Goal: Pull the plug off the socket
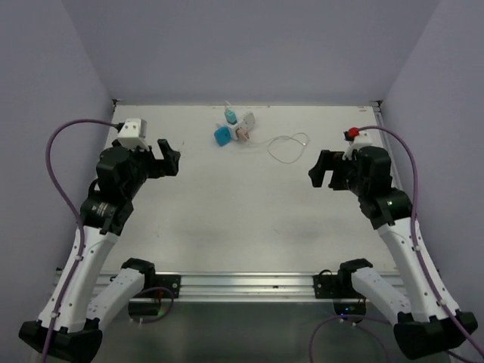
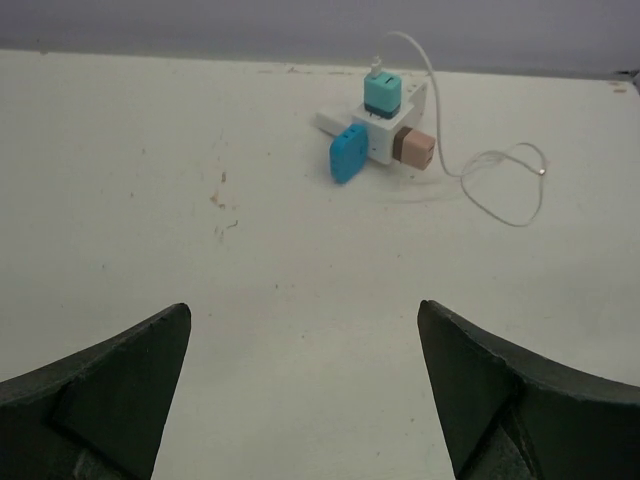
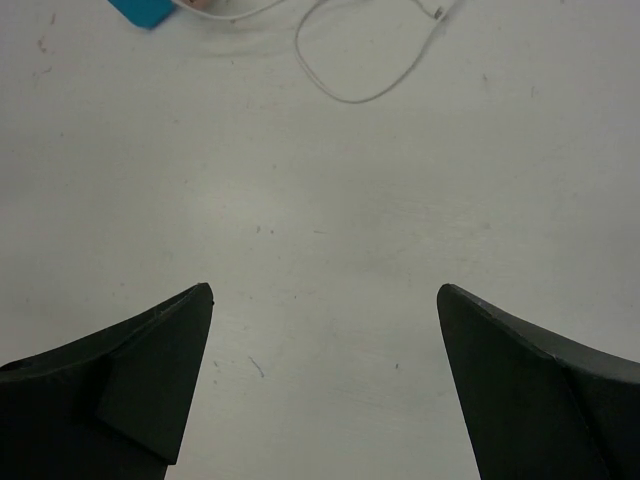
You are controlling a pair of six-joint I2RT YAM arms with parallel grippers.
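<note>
The white cube socket (image 2: 378, 139) lies at the table's far middle (image 1: 240, 130). Plugs sit in it: a blue one (image 2: 347, 155) on its left (image 1: 221, 135), a teal one (image 2: 382, 94) on top with a thin white cable (image 2: 500, 185), a pinkish one (image 2: 414, 148) on its right, and a white block (image 1: 248, 119) behind. My left gripper (image 1: 172, 157) is open and empty, well to the left of the socket. My right gripper (image 1: 321, 170) is open and empty, to its right. The right wrist view shows only a corner of the blue plug (image 3: 145, 10) and the cable loop (image 3: 350, 60).
The white cable (image 1: 287, 147) loops on the table between the socket and my right gripper. Lilac walls close the table at the back and both sides. A metal rail (image 1: 242, 286) runs along the near edge.
</note>
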